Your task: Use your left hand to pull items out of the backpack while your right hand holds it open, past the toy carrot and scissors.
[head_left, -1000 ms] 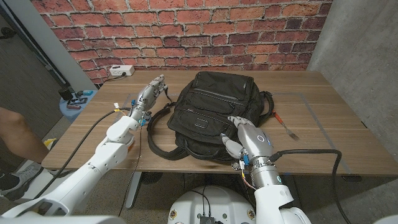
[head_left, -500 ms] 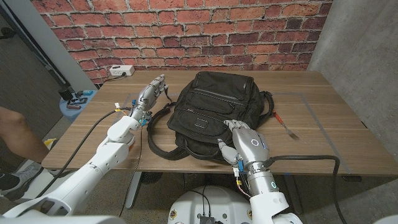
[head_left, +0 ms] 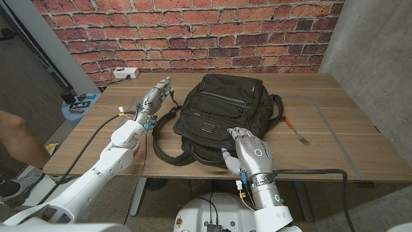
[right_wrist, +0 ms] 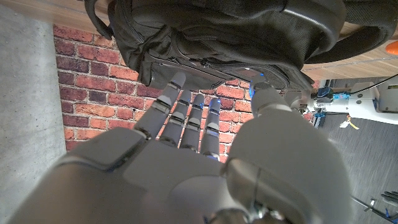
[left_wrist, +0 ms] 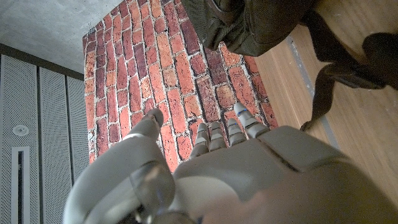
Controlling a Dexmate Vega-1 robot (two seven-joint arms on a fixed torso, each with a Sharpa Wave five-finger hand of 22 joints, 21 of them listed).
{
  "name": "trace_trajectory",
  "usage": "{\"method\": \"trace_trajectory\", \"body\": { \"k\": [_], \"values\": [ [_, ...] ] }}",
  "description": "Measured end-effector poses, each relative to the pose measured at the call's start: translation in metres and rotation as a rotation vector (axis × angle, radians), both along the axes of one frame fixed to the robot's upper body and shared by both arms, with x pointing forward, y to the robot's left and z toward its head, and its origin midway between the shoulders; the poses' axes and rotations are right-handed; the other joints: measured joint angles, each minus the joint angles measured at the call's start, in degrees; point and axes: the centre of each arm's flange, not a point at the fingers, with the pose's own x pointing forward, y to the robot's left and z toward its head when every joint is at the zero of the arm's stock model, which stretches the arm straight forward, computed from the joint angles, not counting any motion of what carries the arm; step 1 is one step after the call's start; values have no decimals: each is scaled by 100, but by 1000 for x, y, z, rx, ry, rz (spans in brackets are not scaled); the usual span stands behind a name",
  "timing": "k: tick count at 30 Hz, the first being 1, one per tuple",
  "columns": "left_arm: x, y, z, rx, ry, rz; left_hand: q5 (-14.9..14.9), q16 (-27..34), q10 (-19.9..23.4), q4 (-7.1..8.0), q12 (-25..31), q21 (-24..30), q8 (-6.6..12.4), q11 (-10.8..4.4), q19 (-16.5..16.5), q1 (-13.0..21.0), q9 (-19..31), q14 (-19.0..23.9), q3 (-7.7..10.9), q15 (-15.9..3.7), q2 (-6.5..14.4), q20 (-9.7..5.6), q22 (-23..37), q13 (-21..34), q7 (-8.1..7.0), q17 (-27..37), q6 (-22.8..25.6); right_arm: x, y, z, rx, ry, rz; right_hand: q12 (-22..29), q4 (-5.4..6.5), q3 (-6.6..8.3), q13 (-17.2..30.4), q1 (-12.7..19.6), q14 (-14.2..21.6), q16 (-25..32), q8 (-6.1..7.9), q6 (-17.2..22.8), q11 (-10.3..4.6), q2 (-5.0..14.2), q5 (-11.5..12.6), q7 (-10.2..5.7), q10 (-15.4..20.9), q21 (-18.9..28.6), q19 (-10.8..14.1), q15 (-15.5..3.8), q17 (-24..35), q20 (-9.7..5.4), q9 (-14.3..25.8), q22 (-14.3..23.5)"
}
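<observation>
The right hand [head_left: 248,150], fingers spread and empty, has drawn back toward the near edge of the black backpack [head_left: 219,113] lying mid-table. The left hand [head_left: 156,95] stays open beside its straps.

Straps [head_left: 161,145] between left hand [head_left: 156,95], backpack [head_left: 222,113]

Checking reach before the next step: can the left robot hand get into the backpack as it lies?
Probably not yet. The backpack lies flat and looks closed, with no opening showing. The left robot hand hovers open beside it; the right robot hand is at its near edge.
</observation>
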Motion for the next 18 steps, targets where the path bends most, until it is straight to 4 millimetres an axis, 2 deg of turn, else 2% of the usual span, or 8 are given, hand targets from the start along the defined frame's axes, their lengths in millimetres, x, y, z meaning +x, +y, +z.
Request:
{"method": "trace_trajectory", "body": {
  "k": [3, 16, 18],
  "values": [
    [0, 0, 0, 0, 0, 0, 0, 0, 0, 0, 0, 0, 0, 0, 0, 0, 0, 0, 0, 0, 0, 0, 0, 0, 0, 0, 0, 0, 2, -3, -13, -28, -6, 0, -15, -15, 21, 102, 99, 21, 0, 78, -22, -98, 0, -28, 63, 0, 79, 0, 0, 2, 0, 0],
    [-2, 0, 1, 3, -3, -7, 0, 0, 0, 0, 0, -43, 0, 0, 0, 0, 0, 0, 0, 0, 0, 0, -1, 0, 0, 0, 0, 4, 12, -17, -58, -143, -32, 113, 9, -71, 70, 297, 337, 106, 86, 392, -145, -207, 28, -138, 325, 0, 244, -15, 48, -40, 27, 0],
    [-2, 0, 1, 4, -3, -9, 0, 0, 0, -1, 0, -43, 0, 0, 0, 0, 0, 0, -1, 0, 0, 0, -1, 0, 0, 0, 0, 3, 12, -19, -61, -171, -41, 118, 9, -71, 76, 329, 350, 106, 120, 430, -164, -179, 28, -170, 344, 0, 266, -28, 53, -20, 27, 0]
  ]
}}
